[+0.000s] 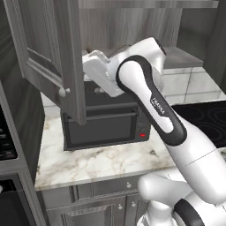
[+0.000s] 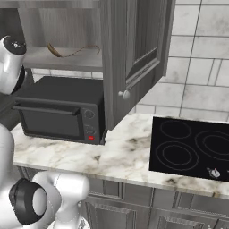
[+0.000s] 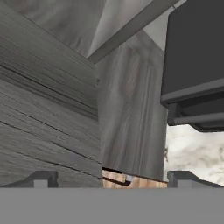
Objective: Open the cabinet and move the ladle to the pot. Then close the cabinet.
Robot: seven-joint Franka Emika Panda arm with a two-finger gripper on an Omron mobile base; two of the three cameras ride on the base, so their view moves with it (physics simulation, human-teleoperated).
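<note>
Cabinet (image 2: 134, 49) doors swung open. Ladle (image 2: 67, 52) lies flat on shelf inside, above microwave (image 2: 58, 109). Claw (image 3: 112, 178) released, jaws wide, wooden floor showing between tips. Likely light, stiff, thin; stem slippery, so grip wooden handle mid-length. Pot unseen; stove (image 2: 192, 150) right on bench (image 2: 125, 159)

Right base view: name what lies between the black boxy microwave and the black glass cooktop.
Bare white marble countertop, seen in the right base view; the open grey wood-grain cabinet door hangs above that stretch.
</note>
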